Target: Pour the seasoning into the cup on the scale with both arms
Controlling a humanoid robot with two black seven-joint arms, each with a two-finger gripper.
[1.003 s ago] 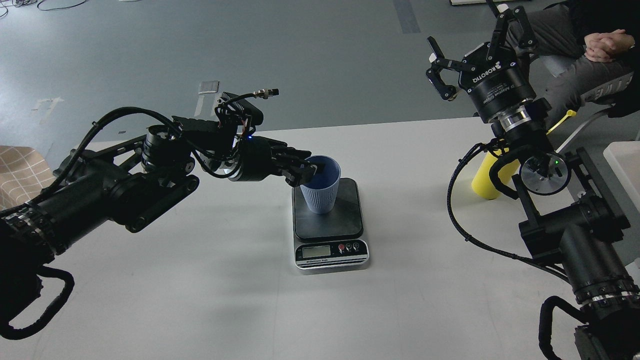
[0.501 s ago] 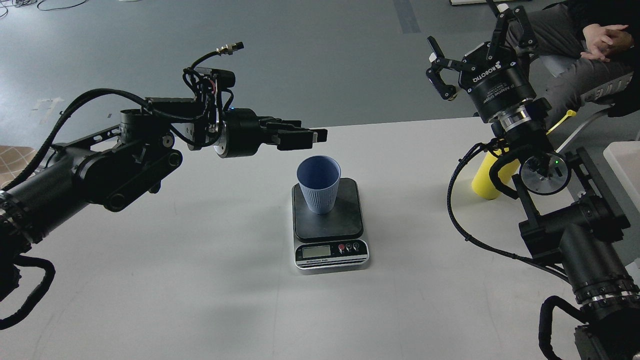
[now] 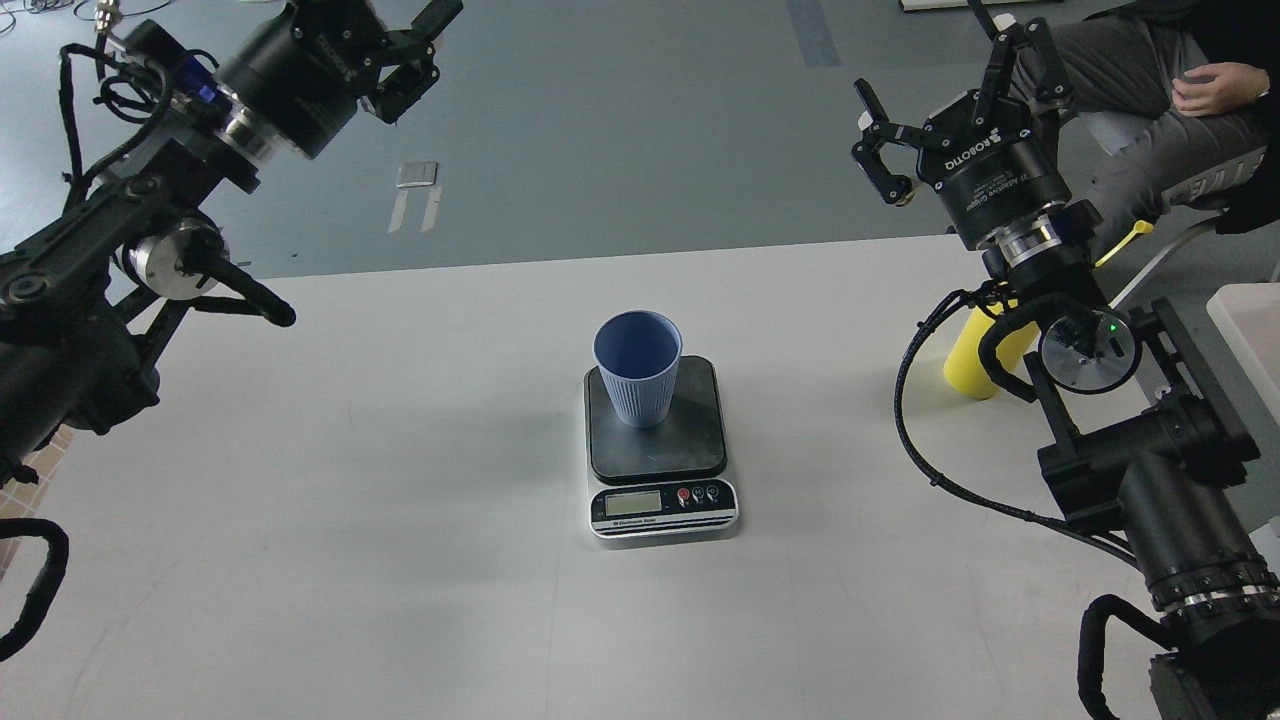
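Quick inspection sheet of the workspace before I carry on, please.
Surface: white table, no spills seen.
Job's things: blue cup upright on the scale; yellow bottle stands at the table's right edge, mostly hidden behind the right arm.
Clutter: nothing seen on the table.
Grippers: left claw raised far left, open, empty; right claw raised, open, empty.
Cables: black cable loops off the right arm above the table.
Surroundings: grey floor with tape marks; seated person beyond the right arm.
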